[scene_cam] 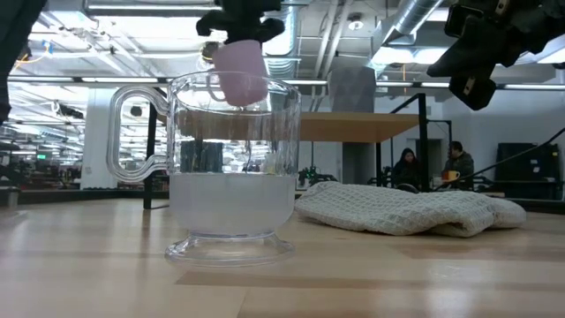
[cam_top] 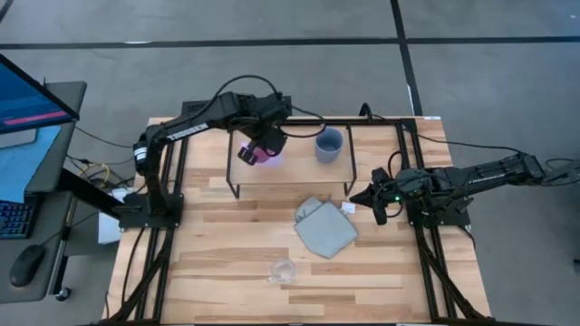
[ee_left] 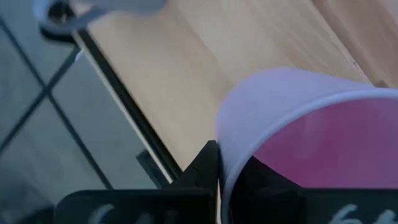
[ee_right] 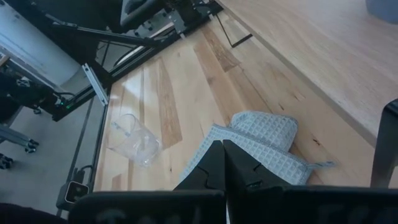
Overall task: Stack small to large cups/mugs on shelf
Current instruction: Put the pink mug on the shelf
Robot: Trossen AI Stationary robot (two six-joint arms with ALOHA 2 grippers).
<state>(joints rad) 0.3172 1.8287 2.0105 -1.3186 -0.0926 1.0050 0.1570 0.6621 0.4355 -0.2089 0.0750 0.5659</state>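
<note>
Your left tool carries the pink-lilac mug above the shelf.

Its fingers are clamped on the mug's rim. The blue-grey mug stands on the shelf; the clear glass cup stands on the bench, near the cloth. Your right tool waits with fingers together beside the cloth.

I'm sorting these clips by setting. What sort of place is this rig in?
Probably an open lab or industrial workspace, not a home: exposed ceiling ducts and strip lighting overhead, people seated at desks behind, and a computer monitor beside the slatted wooden table.
</note>
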